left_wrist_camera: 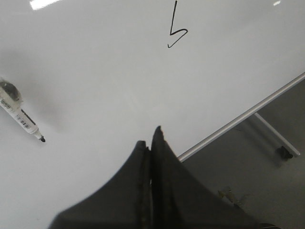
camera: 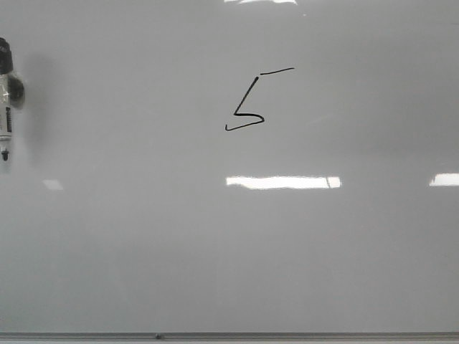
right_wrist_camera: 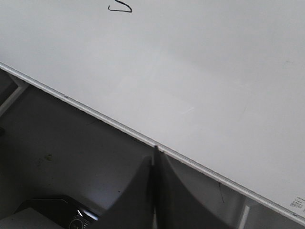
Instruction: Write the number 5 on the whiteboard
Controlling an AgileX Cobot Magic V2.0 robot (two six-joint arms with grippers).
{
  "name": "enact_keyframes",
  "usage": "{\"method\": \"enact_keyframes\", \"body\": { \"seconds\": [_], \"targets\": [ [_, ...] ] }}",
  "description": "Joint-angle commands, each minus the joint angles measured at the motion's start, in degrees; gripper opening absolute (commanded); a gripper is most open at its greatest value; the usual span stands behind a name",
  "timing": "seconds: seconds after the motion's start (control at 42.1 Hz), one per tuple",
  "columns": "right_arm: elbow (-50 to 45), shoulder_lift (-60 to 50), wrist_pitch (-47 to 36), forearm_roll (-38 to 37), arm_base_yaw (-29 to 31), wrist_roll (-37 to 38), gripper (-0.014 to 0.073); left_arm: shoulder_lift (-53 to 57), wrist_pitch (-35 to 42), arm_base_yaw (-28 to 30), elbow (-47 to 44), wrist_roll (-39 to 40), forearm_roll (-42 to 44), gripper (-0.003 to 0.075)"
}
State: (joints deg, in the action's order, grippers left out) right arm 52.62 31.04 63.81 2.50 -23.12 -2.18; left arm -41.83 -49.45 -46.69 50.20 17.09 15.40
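A thin black hand-drawn number 5 (camera: 251, 104) stands on the glossy pale whiteboard (camera: 229, 251), its short top stroke apart from the slanted stem. The left wrist view shows most of the number 5 (left_wrist_camera: 177, 31); the right wrist view shows only its lower curl (right_wrist_camera: 120, 7). A white marker (camera: 6, 97) with a black tip lies on the board at the far left, also seen as the marker (left_wrist_camera: 21, 119) in the left wrist view. My left gripper (left_wrist_camera: 149, 138) is shut and empty over the board near its edge. My right gripper (right_wrist_camera: 155, 151) is shut and empty at the board's frame.
The board's thin grey frame edge (camera: 229, 335) runs along the near side, seen too as the frame edge (left_wrist_camera: 243, 117) and frame edge (right_wrist_camera: 95, 112). Beyond it lies dark floor with a stand leg and caster (left_wrist_camera: 284, 152). A dark device (right_wrist_camera: 62, 214) sits below the right gripper.
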Motion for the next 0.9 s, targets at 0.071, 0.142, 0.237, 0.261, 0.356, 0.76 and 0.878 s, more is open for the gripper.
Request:
{"method": "enact_keyframes", "body": {
  "seconds": [0.071,0.142,0.237,0.261,0.356,0.76,0.878],
  "targets": [
    [1.4,0.3,-3.2,-0.5,0.3,-0.1,-0.0069,2.1,3.4,5.7,0.3,-0.1,1.0,-0.0020],
    [1.4,0.3,-3.2,-0.5,0.3,-0.1,-0.0069,4.1,4.1,10.7,-1.3,-0.1,-0.2,-0.0020],
    [1.4,0.3,-3.2,-0.5,0.3,-0.1,-0.0069,8.5,9.5,16.4,-6.0,-0.1,-2.7,-0.0020],
    [1.4,0.3,-3.2,-0.5,0.3,-0.1,-0.0069,9.7,12.0,18.1,-7.3,-0.1,-3.2,-0.0020],
    [1.4,0.3,-3.2,-0.5,0.3,-0.1,-0.0069,16.1,20.0,23.2,-14.6,-0.1,-3.3,-0.0020],
    [1.4,0.3,-3.2,-0.5,0.3,-0.1,-0.0069,40.5,43.9,44.0,-44.1,0.2,-3.6,-0.0020],
    [1.4,0.3,-3.2,-0.5,0.3,-0.1,-0.0069,42.2,47.2,45.6,-48.4,0.2,-4.2,-0.0020]
  ]
}}
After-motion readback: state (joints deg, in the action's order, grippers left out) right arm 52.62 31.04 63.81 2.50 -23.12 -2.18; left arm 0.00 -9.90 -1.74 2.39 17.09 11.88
